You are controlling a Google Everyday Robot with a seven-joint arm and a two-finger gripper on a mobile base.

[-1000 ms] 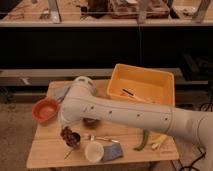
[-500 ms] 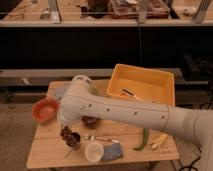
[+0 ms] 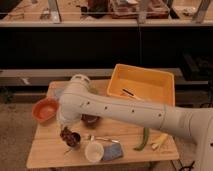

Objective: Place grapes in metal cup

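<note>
Camera view — a wooden desk [image 3: 150, 147] fills the lower half of the frame, with dark shelving behind it in the upper half. A white robot arm [image 3: 130, 112] enters from the lower right and reaches across to the lower left, where its end effector [image 3: 66, 134] hangs low over the desk's left part. The end effector is pressed together on the grapes [image 3: 66, 135], a dark purple-red bunch seen just below the wrist. Directly beneath and touching the bunch in the picture stands the metal cup [image 3: 74, 139], small and dark; whether the grapes are inside it or just above its rim cannot be told.

Other items — an orange bowl [image 3: 45, 109] sits at the left edge of the desk, a yellow bin [image 3: 142, 86] holding a dark pen-like object occupies the upper right of the desk, and a white cup [image 3: 93, 151] stands near the front edge beside a grey cloth [image 3: 112, 152]. A spoon [image 3: 100, 138] lies just behind the white cup. A green pepper [image 3: 143, 140] and a pale yellow item [image 3: 160, 141] lie toward the lower right.
</note>
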